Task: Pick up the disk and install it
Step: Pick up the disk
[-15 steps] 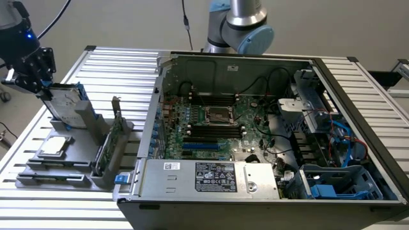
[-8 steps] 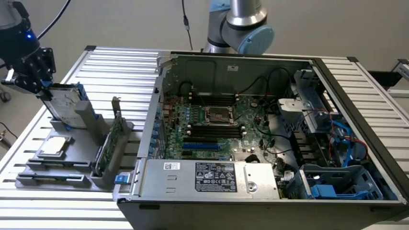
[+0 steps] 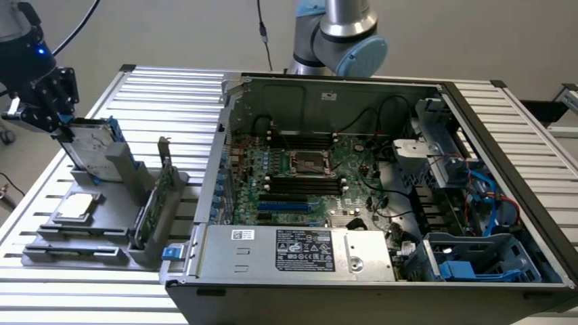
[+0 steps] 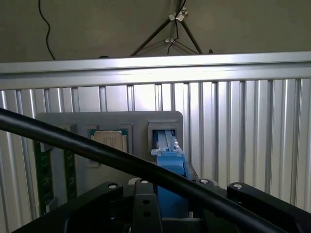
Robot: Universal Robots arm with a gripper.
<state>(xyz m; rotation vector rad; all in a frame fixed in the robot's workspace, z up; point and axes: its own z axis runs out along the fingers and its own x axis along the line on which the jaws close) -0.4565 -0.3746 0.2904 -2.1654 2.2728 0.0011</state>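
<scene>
Ribbed aluminium table (image 3: pixel 532 128) under everything. Open black computer case (image 3: pixel 505 203) lies on it at the exterior view's right, with a green mainboard (image 3: pixel 307 176) inside. A silver power supply box (image 3: pixel 298 250) sits along the near edge and a blue plastic cage (image 3: pixel 478 261) in the near right corner. Robot arm (image 3: pixel 339 34) rises behind the case.

Grey holder tray (image 3: pixel 91 247) sits on the table at the exterior view's left, just beside the case. The disk (image 3: pixel 91 145) stands on edge at the tray's far end, slightly tilted, its lower end at a slot in the tray. A green card (image 3: pixel 149 203) stands upright in the tray near the case. A small square silver chip (image 3: pixel 77 206) lies flat in a pocket nearer the table edge.

Gripper (image 3: pixel 61 122) is at the disk's upper end, jaws opening around it. The wrist view shows the blue rail (image 4: pixel 170 165) running from the slot up between the fingers.
</scene>
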